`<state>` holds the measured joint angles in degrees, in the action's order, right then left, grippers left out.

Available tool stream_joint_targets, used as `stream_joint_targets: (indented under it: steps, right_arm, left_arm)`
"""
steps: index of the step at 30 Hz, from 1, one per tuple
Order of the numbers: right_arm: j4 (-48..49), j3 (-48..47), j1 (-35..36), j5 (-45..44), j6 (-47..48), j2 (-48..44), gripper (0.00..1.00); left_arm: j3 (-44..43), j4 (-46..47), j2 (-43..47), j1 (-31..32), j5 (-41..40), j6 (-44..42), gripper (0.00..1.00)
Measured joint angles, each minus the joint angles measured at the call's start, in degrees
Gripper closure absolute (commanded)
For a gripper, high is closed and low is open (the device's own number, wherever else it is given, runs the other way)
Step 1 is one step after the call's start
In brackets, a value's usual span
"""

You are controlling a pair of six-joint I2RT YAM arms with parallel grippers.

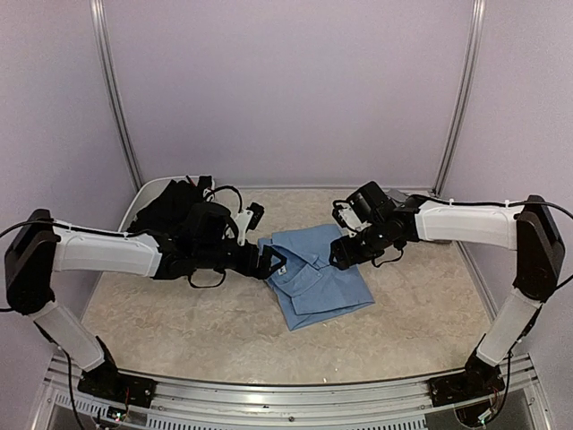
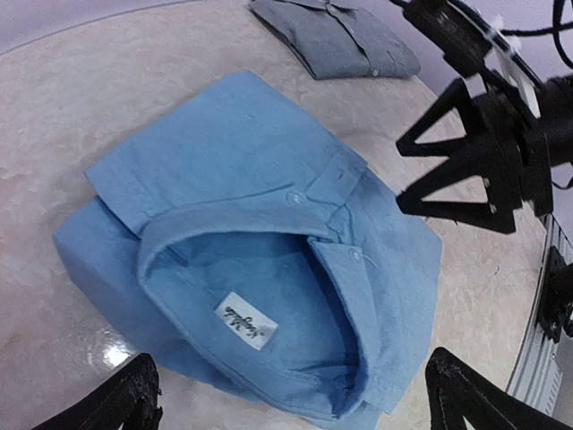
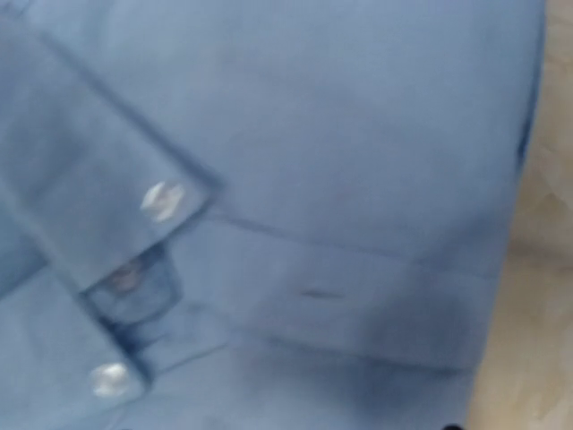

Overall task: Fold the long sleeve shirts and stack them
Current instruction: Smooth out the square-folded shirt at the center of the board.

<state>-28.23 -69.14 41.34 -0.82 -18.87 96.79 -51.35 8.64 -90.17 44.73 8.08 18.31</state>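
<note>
Light blue shirt [image 1: 315, 278] lies folded mid-counter [image 1: 179, 327], collar toward the left arm, label showing inside. Grey shirt [image 2: 345, 40] sits folded just beyond it, apart, not stacked. Black shirt [image 1: 175, 204] is a loose heap at the far left corner, not folded.

Left gripper [image 1: 271, 262] hovers at the collar end, jaws wide, nothing in them. Right gripper [image 1: 343, 257] is at the other side of the blue shirt, by the button strip. Its jaws are parted and seem to hold nothing in the left wrist view. The tips are so near the cloth edge that I can't rule out a touch. Its own camera gives only blurred blue cloth and buttons.

Judgement: the blue fold looks done, so the step in hand is likely moving it onto the grey one. To do it well:
- Each arm comes in low and slides one jaw under the whole bundle, so all layers get pinched, not just the top flap or collar.
- Lift both ends together and level, with little slack, or the fold sags open.
- Set it square on the grey shirt, collars matching, then let go.
</note>
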Motion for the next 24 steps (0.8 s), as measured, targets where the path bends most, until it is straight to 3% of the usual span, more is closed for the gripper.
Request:
stream_joint_targets:
  steps: [8,16,24]
  right_arm:
    - [6.2,2.2,-6.1,6.6,1.3,0.3,0.39]
    - [8.5,7.1,-6.7,10.1,2.1,3.0,0.42]
    - [8.9,6.9,-7.6,11.1,4.3,2.5,0.19]
  left_arm:
    - [-7.0,-2.7,-10.4,10.0,-5.2,-0.1,0.06]
    - [-12.8,-10.0,-18.4,10.6,-11.7,-1.9,0.08]
    - [-15.2,-18.1,-20.8,9.8,-15.5,-9.5,0.07]
